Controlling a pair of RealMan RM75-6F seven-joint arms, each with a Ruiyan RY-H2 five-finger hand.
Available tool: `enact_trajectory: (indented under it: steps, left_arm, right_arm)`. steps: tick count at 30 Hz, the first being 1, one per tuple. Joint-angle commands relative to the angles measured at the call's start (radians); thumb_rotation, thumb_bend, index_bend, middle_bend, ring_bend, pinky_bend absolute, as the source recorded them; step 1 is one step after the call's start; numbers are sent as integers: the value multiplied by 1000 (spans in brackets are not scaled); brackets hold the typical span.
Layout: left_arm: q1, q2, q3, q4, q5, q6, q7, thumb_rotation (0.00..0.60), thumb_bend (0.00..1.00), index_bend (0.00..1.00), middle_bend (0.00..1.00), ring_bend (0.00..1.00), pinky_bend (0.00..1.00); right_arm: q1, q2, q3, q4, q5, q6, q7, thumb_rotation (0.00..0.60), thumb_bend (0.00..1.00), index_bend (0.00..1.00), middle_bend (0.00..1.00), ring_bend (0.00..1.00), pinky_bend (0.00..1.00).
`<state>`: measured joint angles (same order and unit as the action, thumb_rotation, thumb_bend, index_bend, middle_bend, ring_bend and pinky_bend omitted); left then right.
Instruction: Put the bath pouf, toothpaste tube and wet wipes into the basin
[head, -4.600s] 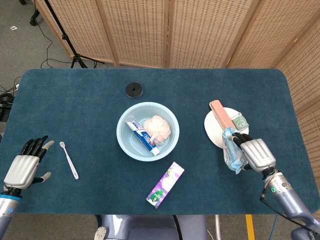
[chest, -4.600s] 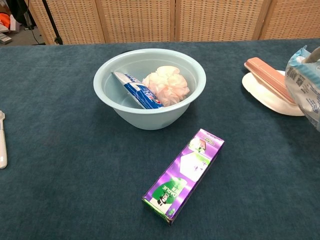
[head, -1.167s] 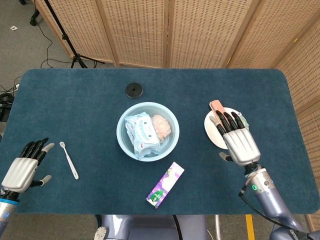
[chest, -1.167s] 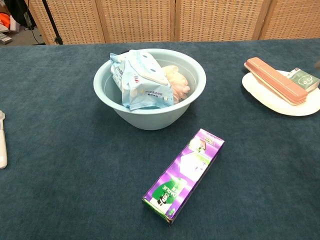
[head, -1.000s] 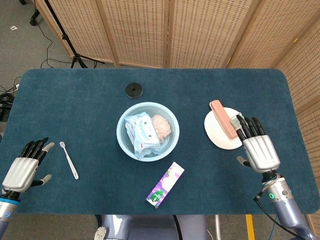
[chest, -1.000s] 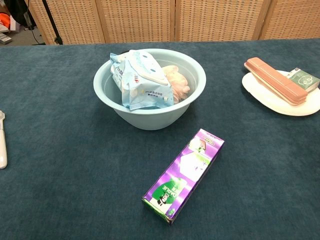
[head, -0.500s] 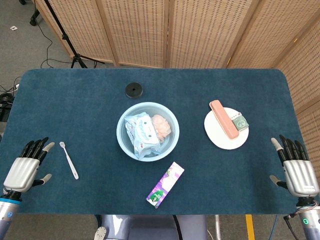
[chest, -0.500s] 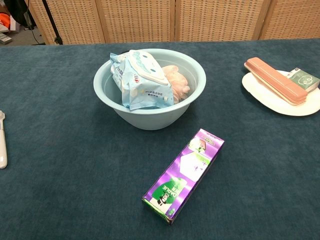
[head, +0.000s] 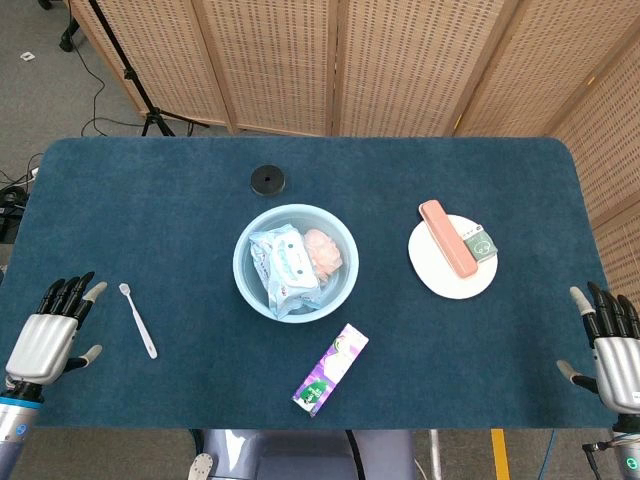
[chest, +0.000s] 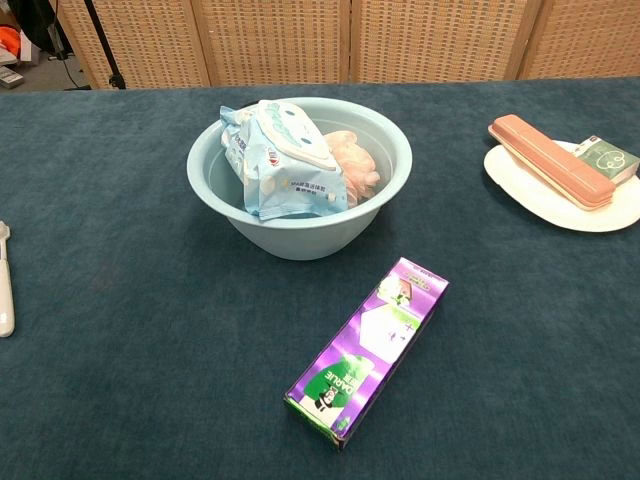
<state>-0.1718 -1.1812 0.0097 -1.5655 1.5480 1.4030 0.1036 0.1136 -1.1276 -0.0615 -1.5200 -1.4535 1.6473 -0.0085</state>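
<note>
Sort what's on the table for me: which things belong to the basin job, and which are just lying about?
Job: basin, wet wipes, bath pouf; toothpaste tube not visible.

Lying about: toothbrush, purple box, black disc, white plate, pink case, small green packet.

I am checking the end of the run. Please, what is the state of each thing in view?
wet wipes: in the basin, leaning on its wall
bath pouf: in the basin, partly covered
basin: upright
left hand: open, holds nothing
right hand: open, holds nothing
purple box: closed, lying flat
</note>
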Motion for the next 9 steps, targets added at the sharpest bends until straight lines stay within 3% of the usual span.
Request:
enact_trajectory:
  steps: [1,9]
  left_arm:
    - [3,-3,-1,1,7,9,1,600,182,17,0,0,23]
    - [2,-10,0,10,8,7,-4,600,183,16,0,0,23]
  right_arm:
    - [-7,0,10,3,-4,-4,7,600,105,33,0,0,0]
    - [-17,-4,35,9,-6,-28,13,600,105,33,0,0,0]
